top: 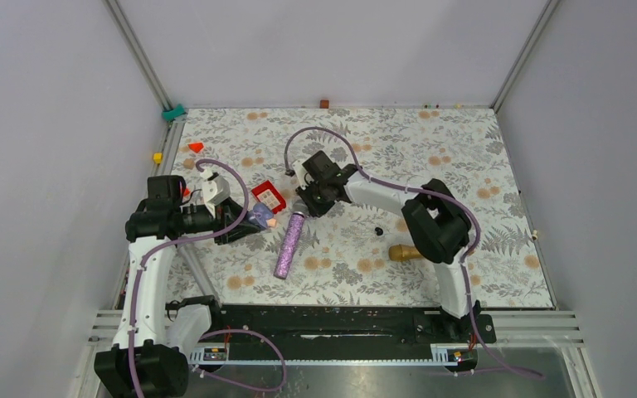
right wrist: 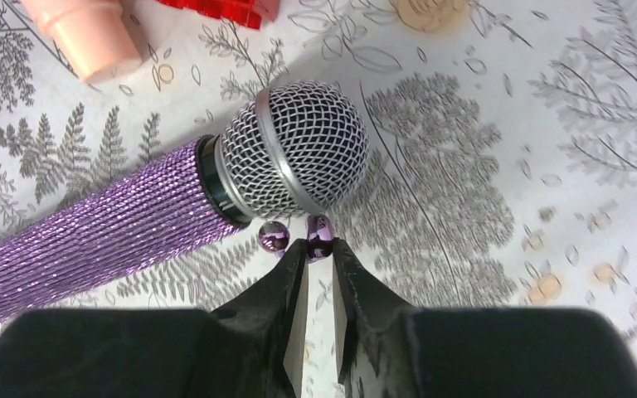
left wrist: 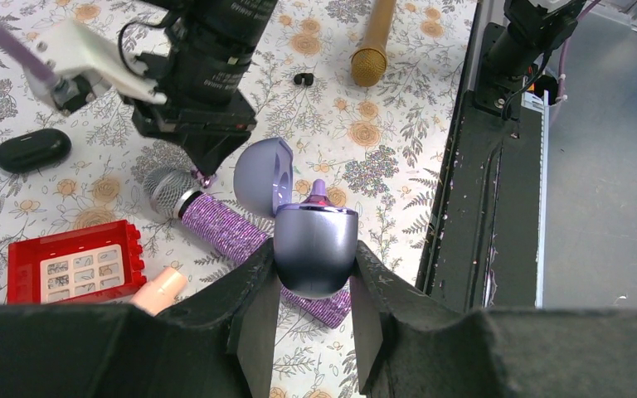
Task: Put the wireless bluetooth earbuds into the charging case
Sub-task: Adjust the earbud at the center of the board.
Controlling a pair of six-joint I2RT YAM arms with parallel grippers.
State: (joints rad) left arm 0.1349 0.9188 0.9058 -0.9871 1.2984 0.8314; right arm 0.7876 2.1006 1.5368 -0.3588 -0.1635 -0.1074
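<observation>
While left pincer (left wrist: pixel 313 269) clamps purple case (left wrist: pixel 315 236), right pincer (right wrist: pixel 319 250) points down, pinching purple earbud (right wrist: pixel 320 229).

Sparkly purple mic (right wrist: pixel 294 145) lies right off the right end effector (right wrist: pixel 319 249) tips, red brick (right wrist: pixel 220 10) and peach cylinder (right wrist: pixel 83 33) further out.

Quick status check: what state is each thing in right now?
charging case: lid open, clamped in left gripper
first purple earbud: in the case, tip sticking up
second purple earbud: pinched in right gripper
black capsule: closed
purple microphone: lying flat
</observation>
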